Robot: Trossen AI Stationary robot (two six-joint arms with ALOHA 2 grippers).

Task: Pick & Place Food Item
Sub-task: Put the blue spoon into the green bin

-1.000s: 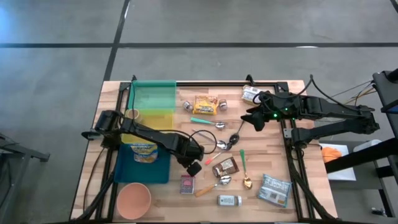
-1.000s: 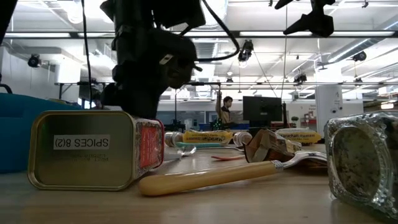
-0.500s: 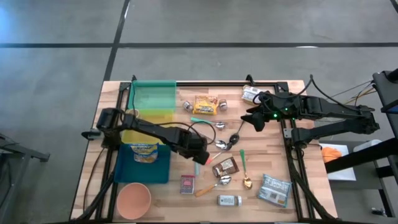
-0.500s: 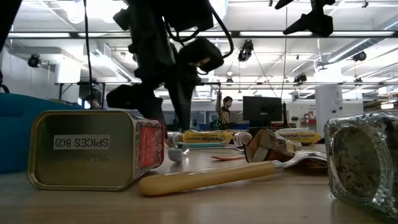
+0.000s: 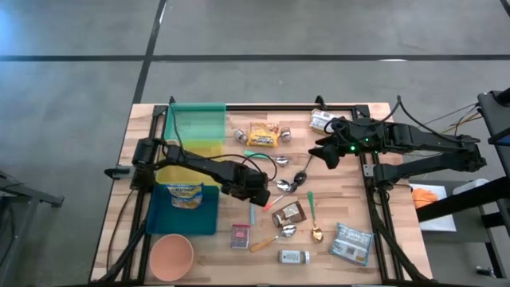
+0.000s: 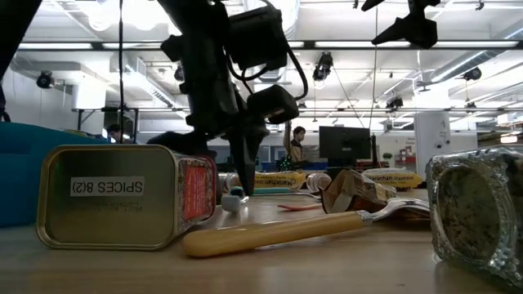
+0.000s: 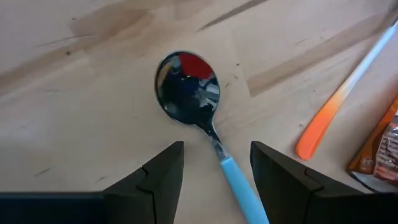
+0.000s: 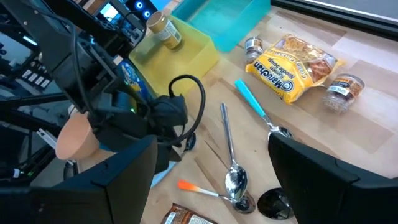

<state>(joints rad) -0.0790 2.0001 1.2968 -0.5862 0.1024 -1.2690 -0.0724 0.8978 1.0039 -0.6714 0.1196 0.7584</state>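
Food packets lie flat on the wooden table: a yellow noodle packet (image 5: 263, 135) at the far middle, a brown packet (image 5: 288, 213) near the centre, a silver packet (image 5: 351, 241) at the near right. My left gripper (image 5: 259, 196) points down, open, just left of the brown packet. Its fingers (image 7: 163, 174) stand on either side of a blue-handled spoon (image 7: 189, 93) lying on the table, without touching it. My right gripper (image 5: 325, 153) hangs open above the table's far right, holding nothing.
An orange-handled utensil (image 7: 339, 106) lies beside the spoon. A spice tin (image 5: 240, 236), a wooden-handled spoon (image 6: 270, 233) and a glass jar (image 5: 294, 257) sit near the front edge. A blue tray (image 5: 199, 219), green bin (image 5: 197, 121) and pink bowl (image 5: 171, 255) fill the left side.
My left gripper has gone from beside the spice tin toward the table's far edge and a little right, coming over the blue-handled spoon. It has rolled about its own axis on the way.
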